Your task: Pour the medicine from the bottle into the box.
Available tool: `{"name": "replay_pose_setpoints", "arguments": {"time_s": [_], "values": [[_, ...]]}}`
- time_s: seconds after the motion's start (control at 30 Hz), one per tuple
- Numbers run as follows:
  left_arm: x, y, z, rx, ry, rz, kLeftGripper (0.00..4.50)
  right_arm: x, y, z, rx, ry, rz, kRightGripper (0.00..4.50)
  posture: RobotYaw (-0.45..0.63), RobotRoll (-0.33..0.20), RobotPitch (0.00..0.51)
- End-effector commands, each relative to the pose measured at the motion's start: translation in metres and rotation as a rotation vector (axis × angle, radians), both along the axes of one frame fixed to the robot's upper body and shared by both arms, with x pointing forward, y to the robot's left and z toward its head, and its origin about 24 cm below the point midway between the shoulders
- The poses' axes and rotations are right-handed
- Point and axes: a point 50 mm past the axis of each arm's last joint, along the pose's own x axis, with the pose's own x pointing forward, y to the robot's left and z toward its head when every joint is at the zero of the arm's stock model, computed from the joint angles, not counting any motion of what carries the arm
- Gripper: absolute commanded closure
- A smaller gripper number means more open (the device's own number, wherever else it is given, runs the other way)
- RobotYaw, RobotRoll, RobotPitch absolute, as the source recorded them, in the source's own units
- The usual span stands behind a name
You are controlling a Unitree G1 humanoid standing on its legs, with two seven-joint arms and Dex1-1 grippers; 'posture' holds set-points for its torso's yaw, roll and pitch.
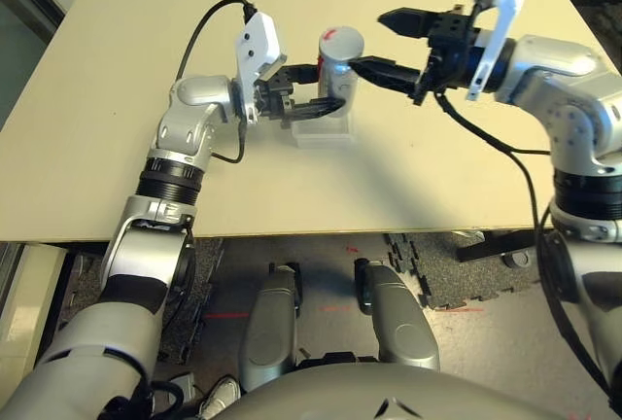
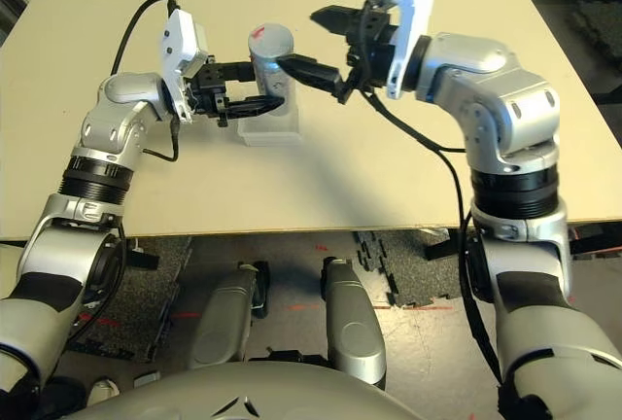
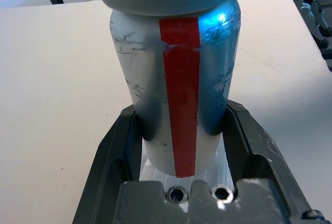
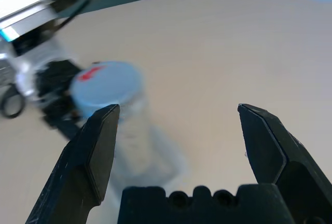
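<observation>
The bottle, silver-grey with a red mark on its round cap, stands upright just over the clear box at the table's middle. My left gripper is shut on the bottle's body from the left. In the left wrist view its fingers press both sides of the bottle, which has a red stripe down it. My right gripper hangs open just right of the cap, one finger above cap height and one beside the bottle's shoulder, with nothing between them. The box's inside is partly hidden by the left fingers.
The beige table is bare to the left, right and front of the box. Its near edge runs across below both forearms. A black cable hangs from my right wrist over the table's right part.
</observation>
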Motion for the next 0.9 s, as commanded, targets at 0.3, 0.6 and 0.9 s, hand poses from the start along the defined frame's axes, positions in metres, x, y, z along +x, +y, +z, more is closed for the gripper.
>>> {"name": "replay_pose_setpoints", "arguments": {"time_s": [0.3, 0.6, 0.9], "values": [[0.002, 0.000, -0.003, 0.005, 0.002, -0.004, 2.10, -0.010, -0.002, 0.001, 0.016, 0.009, 0.030, 0.00, -0.08, 0.000, 0.188], [0.003, -0.002, -0.003, 0.008, 0.003, -0.009, 2.10, -0.012, 0.043, 0.006, 0.024, 0.008, 0.212, 0.00, -0.07, 0.000, 0.192], [0.001, 0.000, -0.003, 0.010, 0.002, -0.008, 2.10, 0.000, 0.060, 0.001, -0.054, -0.008, 0.248, 0.00, -0.06, 0.000, 0.194]]}}
